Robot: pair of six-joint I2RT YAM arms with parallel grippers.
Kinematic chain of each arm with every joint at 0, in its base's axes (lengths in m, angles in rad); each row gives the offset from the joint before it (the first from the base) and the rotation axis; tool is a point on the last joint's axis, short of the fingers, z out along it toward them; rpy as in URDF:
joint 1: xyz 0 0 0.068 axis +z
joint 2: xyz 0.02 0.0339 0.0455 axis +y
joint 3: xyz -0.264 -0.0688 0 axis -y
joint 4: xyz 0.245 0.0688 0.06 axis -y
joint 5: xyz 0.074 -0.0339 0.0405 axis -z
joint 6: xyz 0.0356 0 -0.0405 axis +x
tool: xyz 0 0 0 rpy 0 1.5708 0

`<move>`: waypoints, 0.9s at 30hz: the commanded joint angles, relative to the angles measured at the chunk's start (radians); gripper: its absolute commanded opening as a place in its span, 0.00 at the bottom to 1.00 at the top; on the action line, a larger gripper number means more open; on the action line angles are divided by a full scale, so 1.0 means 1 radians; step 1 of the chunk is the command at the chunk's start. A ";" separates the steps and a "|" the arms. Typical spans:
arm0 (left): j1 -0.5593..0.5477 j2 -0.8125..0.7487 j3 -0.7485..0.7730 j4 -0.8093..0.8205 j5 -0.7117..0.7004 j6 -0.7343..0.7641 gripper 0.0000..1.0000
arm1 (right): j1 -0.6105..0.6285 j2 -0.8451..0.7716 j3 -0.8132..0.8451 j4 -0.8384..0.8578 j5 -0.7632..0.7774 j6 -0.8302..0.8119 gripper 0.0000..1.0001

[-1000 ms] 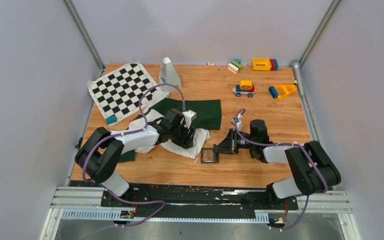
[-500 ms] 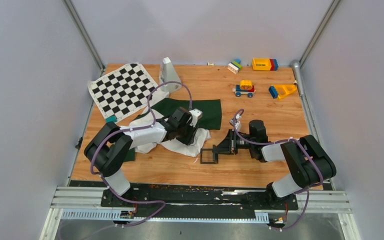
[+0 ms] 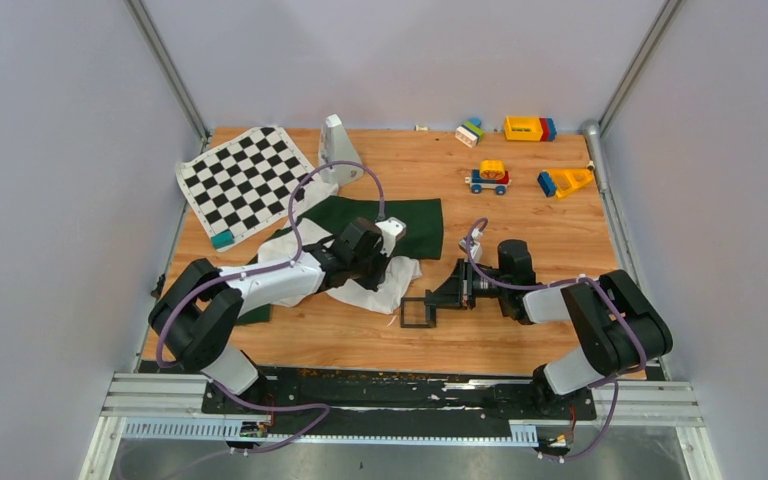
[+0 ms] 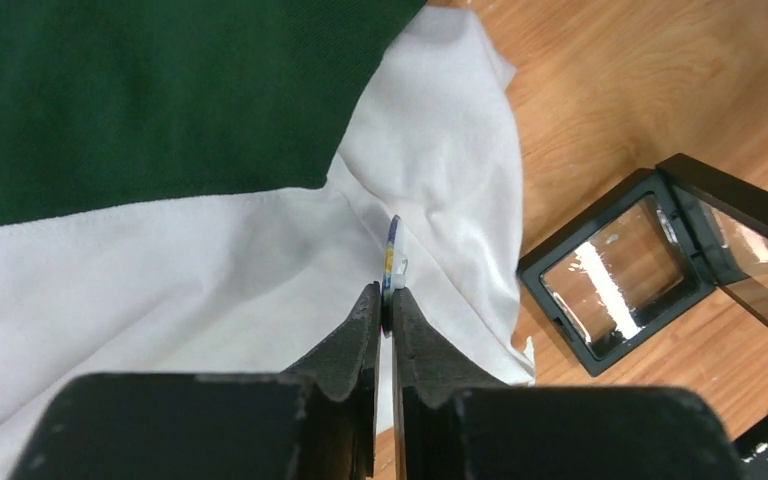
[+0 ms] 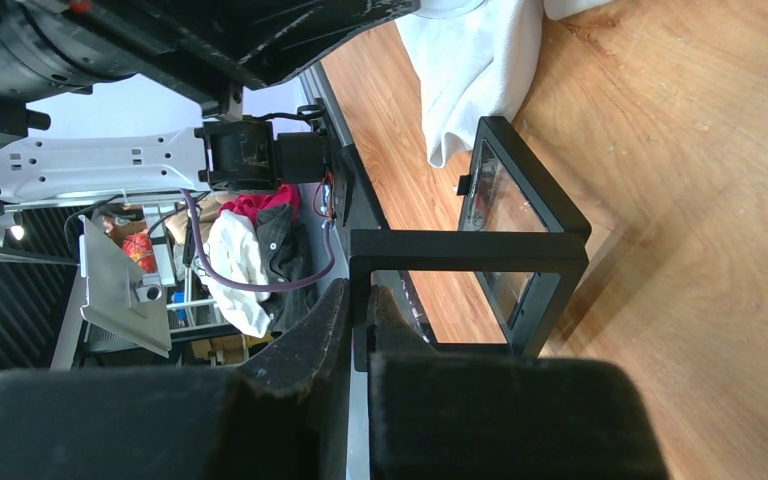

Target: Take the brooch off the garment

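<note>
The garment (image 4: 210,270) lies crumpled on the table, white body with a dark green sleeve (image 4: 160,90); from above its white cloth (image 3: 400,272) shows beside the left arm. The brooch (image 4: 392,258), a thin blue and yellow piece seen edge-on, stands up from a fold of the white cloth. My left gripper (image 4: 387,300) is shut on its lower end. In the top view the left gripper (image 3: 372,265) is over the white cloth and the brooch is hidden. My right gripper (image 5: 360,300) is shut on the raised lid frame of a small black square tray (image 5: 515,200), just right of the garment.
The black tray (image 3: 418,312) sits on the wood between the two grippers. A chequered mat (image 3: 245,180) and a white stand (image 3: 338,148) are at the back left. Toy blocks (image 3: 528,128), a toy car (image 3: 488,177) and a yellow-blue piece (image 3: 565,181) lie at the back right.
My left gripper's jaws have closed onto the brooch and the left arm has shifted slightly over the cloth. The right gripper and tray stayed in place.
</note>
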 commanded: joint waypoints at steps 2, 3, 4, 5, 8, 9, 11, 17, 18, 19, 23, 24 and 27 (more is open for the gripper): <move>-0.006 -0.058 -0.017 0.048 0.056 0.014 0.08 | -0.003 -0.005 0.019 0.015 -0.012 -0.023 0.00; -0.007 -0.057 -0.017 0.046 0.058 0.014 0.07 | -0.003 -0.006 0.019 0.013 -0.011 -0.024 0.00; -0.007 -0.056 -0.017 0.043 0.063 0.015 0.06 | -0.003 -0.008 0.018 0.011 -0.010 -0.025 0.00; -0.009 -0.056 -0.017 0.042 0.066 0.016 0.04 | -0.003 -0.009 0.020 0.006 -0.009 -0.026 0.00; -0.022 -0.064 -0.022 0.049 0.069 0.024 0.00 | -0.005 -0.014 0.025 -0.005 -0.006 -0.032 0.00; -0.036 -0.068 -0.026 0.053 0.067 0.030 0.00 | -0.005 -0.017 0.025 -0.006 -0.005 -0.032 0.00; -0.067 -0.088 -0.040 0.071 0.048 0.047 0.00 | -0.006 -0.021 0.026 -0.007 -0.005 -0.029 0.00; -0.155 -0.175 -0.124 0.195 -0.028 0.120 0.00 | -0.015 -0.015 0.035 0.008 -0.033 0.005 0.00; -0.164 -0.187 -0.134 0.229 -0.036 0.129 0.00 | -0.016 -0.012 0.037 0.017 -0.041 0.016 0.00; -0.167 -0.190 -0.148 0.242 -0.038 0.135 0.00 | -0.018 -0.006 0.039 0.024 -0.046 0.025 0.00; -0.194 -0.193 -0.194 0.360 -0.024 0.234 0.00 | -0.019 0.028 0.050 0.059 -0.071 0.047 0.00; -0.206 -0.193 -0.205 0.383 -0.029 0.260 0.00 | -0.020 0.038 0.052 0.072 -0.079 0.054 0.00; -0.213 -0.192 -0.239 0.454 -0.035 0.293 0.00 | -0.022 0.062 0.046 0.124 -0.095 0.082 0.00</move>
